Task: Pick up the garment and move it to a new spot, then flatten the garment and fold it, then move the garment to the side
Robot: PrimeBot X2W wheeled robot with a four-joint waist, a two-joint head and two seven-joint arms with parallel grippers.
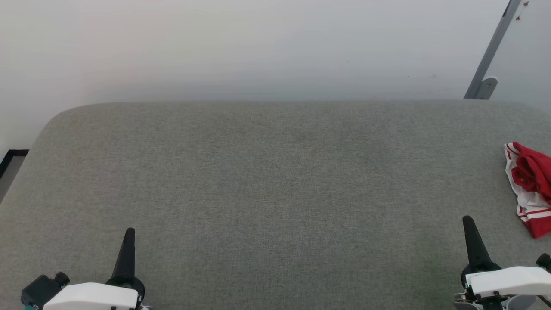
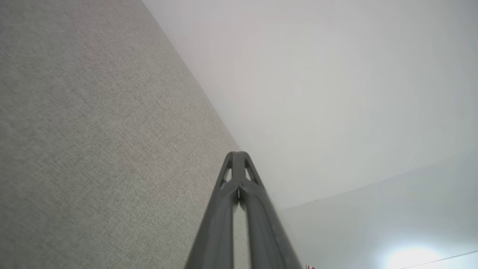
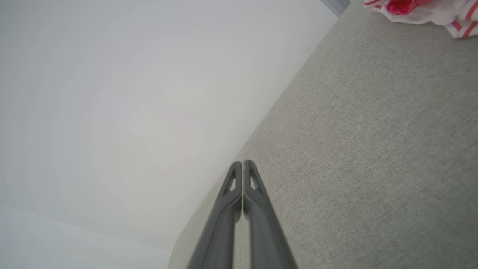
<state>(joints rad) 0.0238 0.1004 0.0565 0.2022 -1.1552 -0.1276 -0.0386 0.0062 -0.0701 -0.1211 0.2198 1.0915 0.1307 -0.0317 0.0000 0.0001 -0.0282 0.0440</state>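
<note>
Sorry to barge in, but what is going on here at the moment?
Nothing is being handled yet. The red and white garment lies crumpled on the grey padded surface, off to the robot's right. The left claw and right claw are both shut and empty, apart from the garment, with the right claw the nearer one.

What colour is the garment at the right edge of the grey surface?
Bright red with white parts and red-and-white stripes; the garment shows best in the head view.

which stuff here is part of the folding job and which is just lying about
Job: red garment, crumpled at the right edge of the grey cushion; left pincer and right pincer, both shut, empty.
Just around: slanted metal pole behind the cushion.
</note>
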